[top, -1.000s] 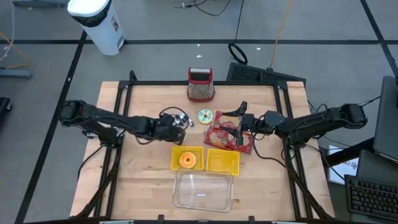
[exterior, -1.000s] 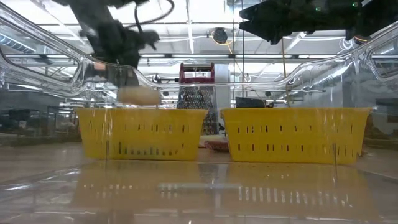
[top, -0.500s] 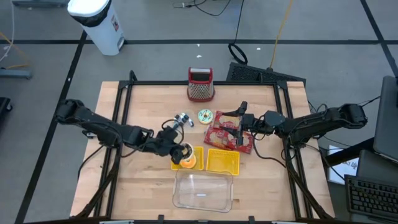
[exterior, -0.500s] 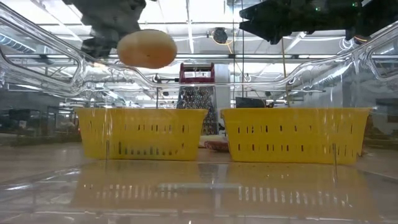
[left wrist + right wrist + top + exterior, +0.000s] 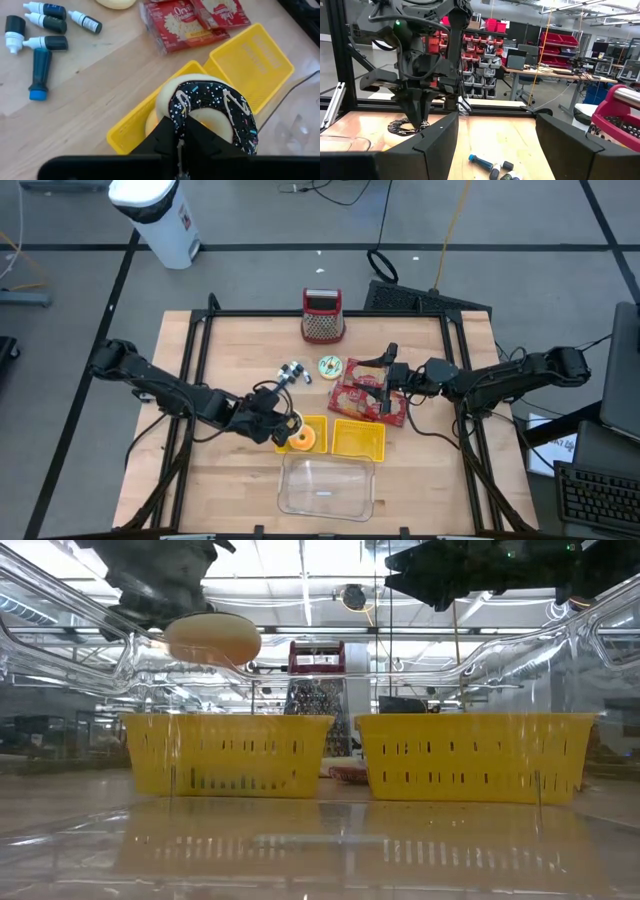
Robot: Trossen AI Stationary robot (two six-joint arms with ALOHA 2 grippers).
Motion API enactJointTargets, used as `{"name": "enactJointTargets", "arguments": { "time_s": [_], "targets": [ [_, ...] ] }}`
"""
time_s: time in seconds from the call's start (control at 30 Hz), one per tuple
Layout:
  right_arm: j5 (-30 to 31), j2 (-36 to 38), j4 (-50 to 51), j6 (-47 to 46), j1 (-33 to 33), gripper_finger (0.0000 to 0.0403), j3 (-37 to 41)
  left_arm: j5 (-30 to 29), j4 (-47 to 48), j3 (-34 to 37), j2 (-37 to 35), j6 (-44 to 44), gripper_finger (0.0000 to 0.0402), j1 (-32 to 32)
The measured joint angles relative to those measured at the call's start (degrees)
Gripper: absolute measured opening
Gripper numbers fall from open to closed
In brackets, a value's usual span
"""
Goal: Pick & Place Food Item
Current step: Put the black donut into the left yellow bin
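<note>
The left gripper (image 5: 283,423) sits just left of centre in the high view, clamped on a chocolate-iced doughnut (image 5: 212,112) with sprinkles — held above the left yellow basket (image 5: 316,423), which already holds an orange-topped doughnut (image 5: 301,439). The right gripper (image 5: 385,370), fingers spread wide, hangs over the red snack packets (image 5: 372,402) at centre right.

Your left gripper (image 5: 181,131), clamped on the donut (image 5: 220,107), swings away from the dropper bottles (image 5: 292,371) to the left yellow basket (image 5: 317,423). In the low view the donut (image 5: 213,639) now hangs above that basket (image 5: 228,753), slightly lower than half a second ago.
</note>
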State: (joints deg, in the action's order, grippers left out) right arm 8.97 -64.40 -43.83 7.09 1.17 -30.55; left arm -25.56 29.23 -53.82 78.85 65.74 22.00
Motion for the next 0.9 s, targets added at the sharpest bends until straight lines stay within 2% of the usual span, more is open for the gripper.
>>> {"name": "enactJointTargets", "arguments": {
  "time_s": [0.2,0.37,0.67,0.9],
  "targets": [
    [0.0,0.0,0.0,0.0,0.0,0.0254,0.0,-1.0,0.6,0.0,0.0,1.0,0.0024,0.1],
    [0.0,0.0,0.0,0.0,0.0,0.0254,0.0,-1.5,-1.2,0.0,2.9,-0.3,0.0009,0.5],
    [0.0,0.0,0.0,0.0,0.0,0.0254,0.0,-1.5,-2.0,0.0,8.1,1.1,0.0026,0.6],
    [0.0,0.0,0.0,-0.1,0.0,0.0254,0.0,-1.3,-2.5,0.0,8.9,1.9,0.0009,0.5]
  ]
}}
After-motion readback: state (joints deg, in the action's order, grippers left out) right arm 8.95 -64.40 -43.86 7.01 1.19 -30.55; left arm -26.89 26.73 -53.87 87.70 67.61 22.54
